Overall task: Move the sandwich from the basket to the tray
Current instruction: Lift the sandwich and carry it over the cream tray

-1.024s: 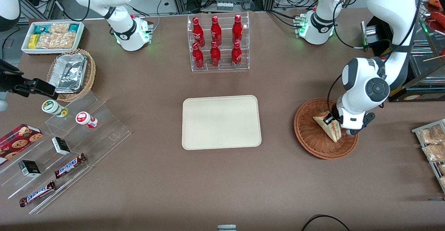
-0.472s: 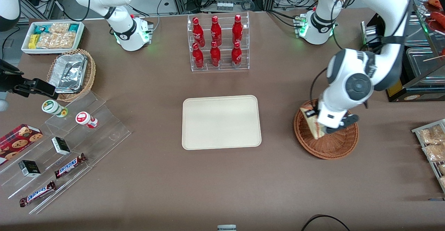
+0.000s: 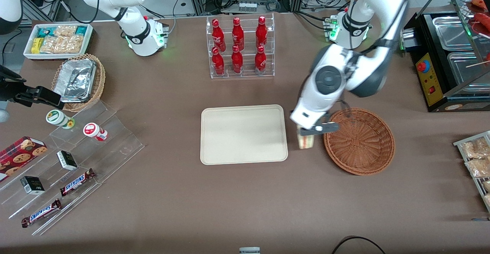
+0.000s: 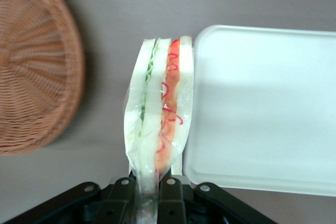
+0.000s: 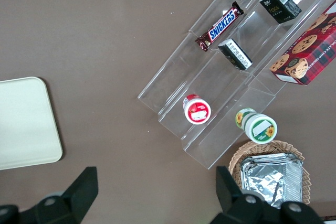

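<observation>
One change since a second ago: lifted the sandwich (image 3: 306,141) out of the reddish-brown wicker basket (image 3: 383,158) and carried it sideways toward the cream tray (image 3: 243,134). Leaves nothing in the basket. Now hangs above the strip of table (image 3: 229,200) between basket rim and tray rim, just beside the tray's short edge but not yet over it.

Jaws of the left arm: clamped on one end of the sandwich (image 4: 157,124), pinching the bread slices from both sides, cut face with its green and red filling turned toward the wrist camera. Looks wrapped in clear film, though hard to be sure.

Reads, as a judgement, as pick finished and transfer about midway. Remains to cross the rim, lower, and let go.

Plenty of room ahead: whole tray floor (image 4: 262,108) bare, with any spot open for the drop. Only a low raised rim to clear, so should keep enough height until well inside it. Basket (image 4: 37,66) close on the trailing side, yet already apart from the wedge. Rack of red bottles (image 3: 240,47) farther from the front camera than the tray, well apart from the path.
</observation>
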You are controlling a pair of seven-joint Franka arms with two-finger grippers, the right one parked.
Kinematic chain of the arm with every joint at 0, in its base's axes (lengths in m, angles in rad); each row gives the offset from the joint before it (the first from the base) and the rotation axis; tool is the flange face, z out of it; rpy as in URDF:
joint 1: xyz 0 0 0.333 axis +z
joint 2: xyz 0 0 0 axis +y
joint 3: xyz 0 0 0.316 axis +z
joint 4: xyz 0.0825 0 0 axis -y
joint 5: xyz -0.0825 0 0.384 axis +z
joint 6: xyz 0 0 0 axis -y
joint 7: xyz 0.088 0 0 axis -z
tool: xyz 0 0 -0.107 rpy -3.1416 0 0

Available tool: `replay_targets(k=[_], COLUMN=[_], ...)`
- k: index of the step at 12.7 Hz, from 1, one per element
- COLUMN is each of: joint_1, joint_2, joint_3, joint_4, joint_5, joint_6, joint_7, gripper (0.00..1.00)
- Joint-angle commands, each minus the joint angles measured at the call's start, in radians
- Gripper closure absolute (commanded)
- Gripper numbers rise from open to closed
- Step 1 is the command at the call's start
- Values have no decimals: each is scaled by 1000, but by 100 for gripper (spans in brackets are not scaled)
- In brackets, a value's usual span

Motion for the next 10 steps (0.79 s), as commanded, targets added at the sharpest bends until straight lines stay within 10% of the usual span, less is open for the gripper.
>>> replay_targets(k=[1,10], joint_1=[-85,-238], joint_2=[131,374], joint_3=[14,17], joint_4=[156,432], joint_5=[-10,-61], joint_6=[-23,-16], joint_7=[-57,-256], gripper=[100,100])
